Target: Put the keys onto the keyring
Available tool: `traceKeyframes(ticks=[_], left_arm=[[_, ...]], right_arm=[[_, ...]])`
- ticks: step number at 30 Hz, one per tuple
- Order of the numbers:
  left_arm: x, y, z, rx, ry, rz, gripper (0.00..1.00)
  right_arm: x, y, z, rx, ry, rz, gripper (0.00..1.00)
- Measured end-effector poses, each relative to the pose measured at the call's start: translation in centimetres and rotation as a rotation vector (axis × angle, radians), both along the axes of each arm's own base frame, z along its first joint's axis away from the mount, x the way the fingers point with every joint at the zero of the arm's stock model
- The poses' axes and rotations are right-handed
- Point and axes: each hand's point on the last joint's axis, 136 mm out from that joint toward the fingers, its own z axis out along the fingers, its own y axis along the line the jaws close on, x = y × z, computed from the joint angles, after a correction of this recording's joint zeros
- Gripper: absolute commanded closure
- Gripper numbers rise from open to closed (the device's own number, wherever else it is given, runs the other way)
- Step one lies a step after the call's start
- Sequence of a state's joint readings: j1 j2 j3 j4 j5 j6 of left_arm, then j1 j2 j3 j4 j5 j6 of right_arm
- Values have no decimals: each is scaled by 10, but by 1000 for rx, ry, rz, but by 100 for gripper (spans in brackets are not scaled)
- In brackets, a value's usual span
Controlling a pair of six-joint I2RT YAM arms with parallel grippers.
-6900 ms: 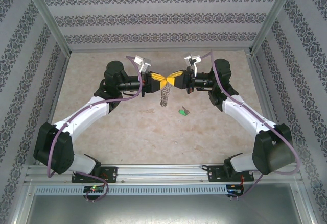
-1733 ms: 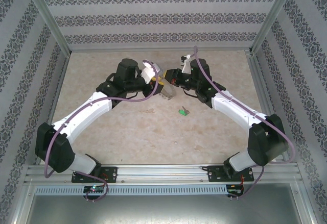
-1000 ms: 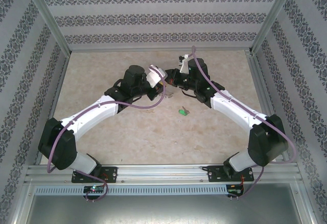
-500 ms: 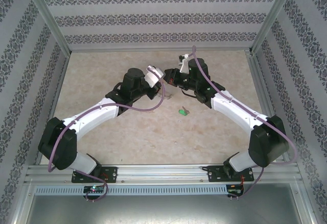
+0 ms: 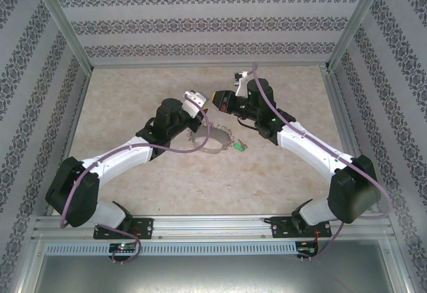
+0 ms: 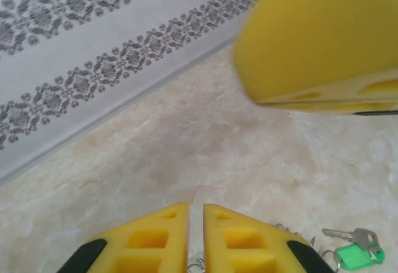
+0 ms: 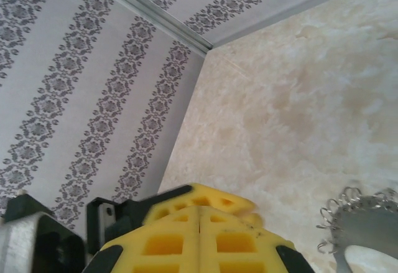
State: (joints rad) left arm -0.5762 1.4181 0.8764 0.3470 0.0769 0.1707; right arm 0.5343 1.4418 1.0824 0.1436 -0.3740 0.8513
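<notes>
Beige marbled table (image 5: 133, 99), patterned-paper walls all round.

- Green-headed key (image 5: 238, 147) lies flat and loose just beside the right edge of the keyring (image 5: 212, 141). It is not threaded on.
- Progress, judged: barely begun. Key ungrasped, and all of the threading is left to do.
- Key's long axis runs roughly across the table in the top view. Green head is toward the left jaws, short silvery blade toward the right arm's side.
- Keyring lies flat, spread as an open loop with small metal bits fringing its edge.
- Ring's far edge sits under the left jaws' tips, and the key is off to their right, past the ring.
- Left jaws stand a thin slit apart with ring bits showing in the slit. Cannot tell if they pinch it.
- Right jaws are pressed shut and empty, hanging above the table beyond ring and key.
</notes>
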Motion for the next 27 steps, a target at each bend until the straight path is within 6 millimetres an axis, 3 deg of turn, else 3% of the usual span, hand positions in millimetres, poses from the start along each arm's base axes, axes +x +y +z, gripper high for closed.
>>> traceKeyframes(ticks=[1,4,6,9,17,21,27], left_arm=[[0,5,1,-8,-1,26,72],[3,20,9,-46,-4,113,53],[5,29,14,-83,1,160,44],[14,52,16,-166,41,247,32],[30,108,-4,-326,265,451,27],[29,120,-14,-400,363,492,23],[28,141,-27,-493,468,552,15]], right_arm=[[3,-4,-4,-10,3,-8,95],[14,-14,-22,-42,26,-33,68],[21,-17,-39,-72,46,-39,61],[26,-13,-74,-117,116,-22,57],[4,9,-156,-246,289,90,53],[-9,29,-174,-306,324,162,53],[-15,63,-177,-377,300,255,54]])
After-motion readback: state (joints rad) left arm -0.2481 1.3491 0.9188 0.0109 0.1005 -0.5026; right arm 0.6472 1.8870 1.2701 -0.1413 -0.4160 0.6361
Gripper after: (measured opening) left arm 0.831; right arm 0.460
